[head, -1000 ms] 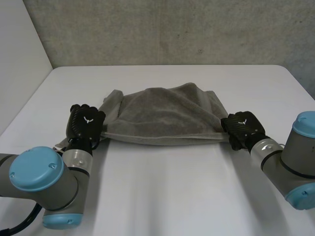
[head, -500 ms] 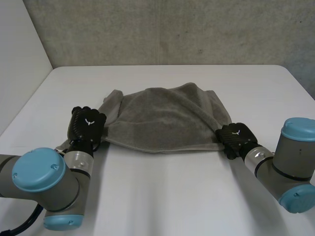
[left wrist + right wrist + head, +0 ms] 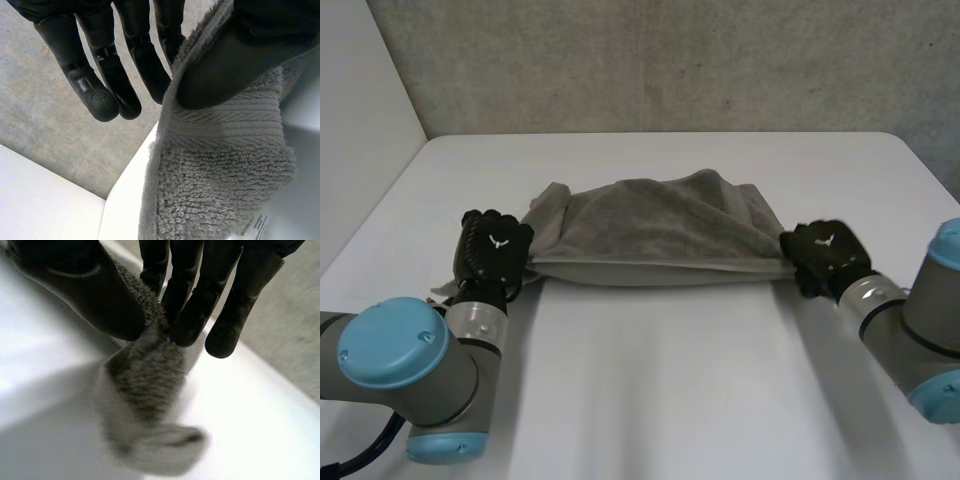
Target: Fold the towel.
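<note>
Towel [image 3: 655, 230] folding looked not yet begun. The grey cloth lay mid-way across the white table [image 3: 650, 390], its near edge raised and stretched between both hands, the rest bunched behind. The left hand [image 3: 493, 255] pinched the near left corner between thumb and fingers, and the right hand [image 3: 825, 255] pinched the near right corner likewise. Its long axis ran side to side, hand to hand. I judged the towel not yet laid flat.

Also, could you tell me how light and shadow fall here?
Head view: soft, even light, no glare on the table. Right wrist view: a grey shadow lies beside the towel corner pinched by the right hand. Left wrist view: shaded table beside the towel in the left hand.
</note>
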`<state>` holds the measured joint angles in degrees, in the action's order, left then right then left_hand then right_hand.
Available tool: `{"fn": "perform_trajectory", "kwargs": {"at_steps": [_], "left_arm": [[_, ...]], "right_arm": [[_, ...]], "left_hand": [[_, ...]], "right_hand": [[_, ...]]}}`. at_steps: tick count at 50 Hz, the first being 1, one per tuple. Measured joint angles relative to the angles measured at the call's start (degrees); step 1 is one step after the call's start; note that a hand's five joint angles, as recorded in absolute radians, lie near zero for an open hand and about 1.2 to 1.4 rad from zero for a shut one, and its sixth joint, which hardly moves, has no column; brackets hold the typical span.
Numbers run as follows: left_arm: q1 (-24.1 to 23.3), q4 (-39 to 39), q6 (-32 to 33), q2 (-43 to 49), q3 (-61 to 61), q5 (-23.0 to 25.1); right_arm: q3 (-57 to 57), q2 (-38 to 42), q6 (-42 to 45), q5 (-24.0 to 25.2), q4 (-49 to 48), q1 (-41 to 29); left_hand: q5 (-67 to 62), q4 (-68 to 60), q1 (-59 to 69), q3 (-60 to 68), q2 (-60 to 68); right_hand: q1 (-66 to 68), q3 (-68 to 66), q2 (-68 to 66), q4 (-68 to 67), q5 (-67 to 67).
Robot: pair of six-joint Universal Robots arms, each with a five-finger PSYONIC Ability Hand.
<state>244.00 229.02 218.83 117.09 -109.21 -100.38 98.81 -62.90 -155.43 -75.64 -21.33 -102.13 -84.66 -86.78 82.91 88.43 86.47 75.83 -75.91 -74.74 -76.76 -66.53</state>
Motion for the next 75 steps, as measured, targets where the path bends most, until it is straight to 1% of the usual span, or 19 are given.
{"fn": "perform_trajectory", "kwargs": {"at_steps": [6, 11, 16, 21, 29, 34, 38, 41, 45, 51, 52, 54, 59, 62, 63, 67, 69, 71, 75], "left_arm": [[0.05, 3.19, 0.15, -1.27, -1.22, -0.05], [0.02, 5.44, 0.94, -1.86, -2.12, -0.05], [-0.03, 5.80, 3.44, -3.71, -2.56, 0.09], [-0.04, 4.94, 6.64, -9.83, -3.26, 1.06], [-0.03, -0.11, 8.75, -25.62, -4.36, 5.22], [-0.06, -5.06, 8.79, -33.14, -2.57, 6.46], [-0.28, -10.06, 8.67, -36.77, 1.38, 7.25], [-0.30, -14.90, 8.55, -37.01, 5.50, 8.05], [-0.05, -20.55, 8.46, -32.97, 10.07, 8.74], [1.56, -27.60, 8.20, -21.54, 16.73, 8.86], [2.11, -28.83, 8.17, -18.49, 18.52, 8.79], [2.74, -30.18, 8.17, -14.45, 21.10, 8.72], [3.66, -31.90, 8.38, -5.76, 29.08, 8.39], [3.85, -31.90, 8.41, -2.59, 35.12, 8.18], [3.95, -31.63, 8.33, -1.77, 37.97, 8.00], [4.35, -29.88, 7.84, -0.95, 45.33, 6.82], [4.58, -27.45, 7.11, -1.47, 48.69, 5.29], [4.66, -25.60, 6.29, -2.31, 49.73, 4.24], [4.80, -22.39, 3.72, -4.97, 47.97, 3.02]], "right_arm": [[1.71, -3.42, -0.76, 0.20, -1.73, 1.01], [1.61, -3.76, -0.71, 0.22, -1.05, 1.15], [0.33, -5.05, -0.22, 0.87, 3.40, 1.14], [-1.75, -11.24, 0.63, 3.26, 11.62, 1.19], [-7.05, -25.36, 1.43, 8.40, 24.44, 3.20], [-11.89, -32.39, 1.41, 9.62, 29.35, 5.32], [-17.57, -35.16, 1.45, 9.80, 32.81, 6.40], [-22.21, -34.02, 2.19, 9.86, 35.70, 6.97], [-26.35, -28.43, 5.95, 9.40, 39.50, 6.42], [-30.91, -15.47, 16.12, 6.31, 44.16, 2.24], [-32.27, -11.54, 19.06, 4.68, 44.84, 0.92], [-33.87, -7.44, 21.90, 2.68, 45.21, -0.33], [-40.74, 1.72, 26.05, -3.15, 41.58, -2.48], [-44.33, 4.13, 25.79, -5.32, 34.32, -3.07], [-45.29, 4.38, 25.19, -5.93, 29.64, -3.26], [-45.31, 1.94, 22.42, -6.82, 13.48, -3.55], [-43.26, -1.83, 20.11, -6.74, 3.36, -3.55], [-41.55, -4.43, 18.65, -6.34, -1.36, -3.44], [-38.68, -7.49, 16.92, -4.59, -2.59, -3.08]], "left_hand": [[0.00, 0.00, 0.00, 0.01, 0.07], [-0.39, 0.00, 0.00, 0.01, 0.07], [-0.39, 0.00, 0.00, 0.03, 0.07], [-0.40, 0.00, 0.00, 0.07, 0.08], [-0.47, 0.00, 0.00, 0.15, 0.08], [-0.59, 0.00, 0.00, 0.18, 0.08], [-0.60, 0.00, 0.00, 0.19, 0.08], [-0.60, 0.00, 0.00, 0.20, 0.08], [-0.60, 0.00, 0.00, 0.22, 0.08], [-0.62, 0.00, 0.00, 0.23, 0.08], [-0.61, 0.00, 0.00, 0.24, 0.07], [-0.60, 0.00, 0.00, 0.24, 0.08], [-0.60, 0.00, -0.01, 0.27, 0.35], [-0.66, 0.00, -0.02, 0.31, 0.60], [-0.91, 0.00, -0.02, 0.31, 0.60], [-1.69, 0.00, -0.02, 0.33, 0.60], [-2.51, 0.00, -0.02, 0.34, 0.60], [-3.21, 0.00, -0.02, 0.35, 0.60], [-3.94, 0.00, -0.02, 0.36, 0.60]], "right_hand": [[0.00, -0.47, 0.00, 0.00, 0.00], [0.01, -0.47, 0.00, 0.00, 0.00], [0.01, -0.47, 0.00, 0.00, 0.00], [0.16, -0.47, -0.13, 0.00, 0.00], [0.24, -0.47, -0.29, 0.00, -0.01], [0.28, -0.47, -0.29, -0.01, -0.05], [0.29, -0.47, -0.29, -0.01, -0.05], [0.31, -0.47, -0.29, -0.01, -0.08], [0.31, -0.47, -0.29, -0.05, -0.29], [0.32, -0.47, -0.29, -0.13, -0.29], [0.33, -0.47, -0.29, -0.13, -0.29], [0.33, -0.47, -0.29, -0.13, -0.29], [0.33, -0.47, -0.30, -0.13, -0.37], [0.33, -0.47, -0.32, -0.13, -0.83], [0.33, -0.47, -0.64, -0.13, -0.98], [0.33, -0.47, -0.88, -0.13, -1.00], [0.33, -0.47, -0.88, -0.13, -1.19], [0.33, -0.47, -0.88, -0.13, -1.32], [0.33, -0.47, -1.14, -0.13, -1.54]]}}
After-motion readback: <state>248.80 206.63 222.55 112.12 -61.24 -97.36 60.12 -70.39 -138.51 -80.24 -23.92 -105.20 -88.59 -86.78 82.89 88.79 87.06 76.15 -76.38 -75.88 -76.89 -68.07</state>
